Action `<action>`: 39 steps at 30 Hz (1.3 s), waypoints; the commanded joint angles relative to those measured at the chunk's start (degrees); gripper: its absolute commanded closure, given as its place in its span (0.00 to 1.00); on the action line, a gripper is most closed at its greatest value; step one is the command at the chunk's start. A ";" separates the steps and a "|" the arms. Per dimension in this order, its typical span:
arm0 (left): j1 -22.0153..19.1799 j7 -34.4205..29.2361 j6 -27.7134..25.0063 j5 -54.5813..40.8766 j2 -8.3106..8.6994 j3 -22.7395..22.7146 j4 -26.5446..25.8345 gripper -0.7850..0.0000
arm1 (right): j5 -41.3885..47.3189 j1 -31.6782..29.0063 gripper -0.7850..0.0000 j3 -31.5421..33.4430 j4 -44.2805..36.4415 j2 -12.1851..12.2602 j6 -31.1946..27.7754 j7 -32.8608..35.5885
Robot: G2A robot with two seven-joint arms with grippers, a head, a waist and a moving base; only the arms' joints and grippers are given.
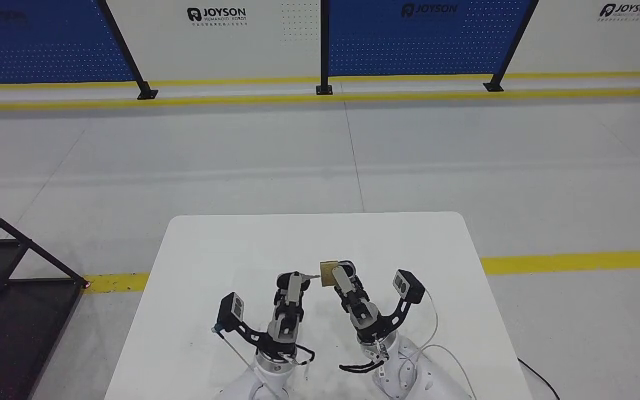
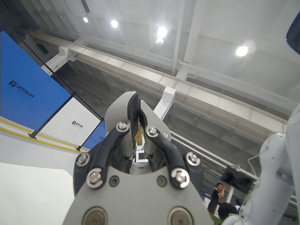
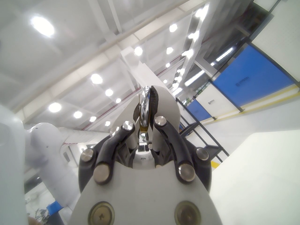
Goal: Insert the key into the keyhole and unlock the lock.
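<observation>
I have both arms raised over the white table [image 1: 250, 250], at about 6 o'clock on its top, close to the edge nearest the robot.

The left gripper [image 2: 137, 104] is clamped nearly shut. Its two dark ribbed pads [image 2: 132, 111] are pressed together on a small silver-grey key [image 2: 138, 137]. A sliver of the lock shows in the slot between the fingers, behind the pads. I cannot make out the blade past the tips.

The right gripper [image 3: 150, 94] is likewise closed down tight, on the lock [image 3: 144, 108]. The chrome shackle runs edge-on up between the fingers, and a bit of the brass body shows beneath it, toward the palm.

From the top view the lock is a small brass block at the right claw's tip, raised off the table. It lies a little toward 12 o'clock from the middle of the two arms. The left claw sits at about 8 o'clock from the lock, with its tip angled toward it and the two claws near each other. At this scale I cannot tell whether the key's tip touches the lock or has entered the keyhole.

Beyond the table, at 12 o'clock, a yellow floor line [image 1: 400, 97] runs in front of blue and white panels [image 1: 420, 35].
</observation>
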 commanded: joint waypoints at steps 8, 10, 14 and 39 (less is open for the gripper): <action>0.17 -0.64 -0.64 0.03 -0.53 -0.68 0.60 1.00 | 0.00 0.00 1.00 0.00 0.00 0.00 0.00 0.00; 0.11 -0.81 -0.81 0.32 -0.67 -0.65 0.95 1.00 | 0.00 0.00 1.00 0.00 0.00 0.00 0.00 0.00; -0.05 -0.44 -0.44 0.89 -1.01 -0.66 1.30 1.00 | 0.00 0.00 1.00 0.00 0.00 0.00 0.00 0.00; -0.46 -0.23 -0.23 2.73 -2.60 -0.53 3.23 1.00 | 2.07 -1.31 1.00 1.29 -2.17 -0.07 2.39 5.00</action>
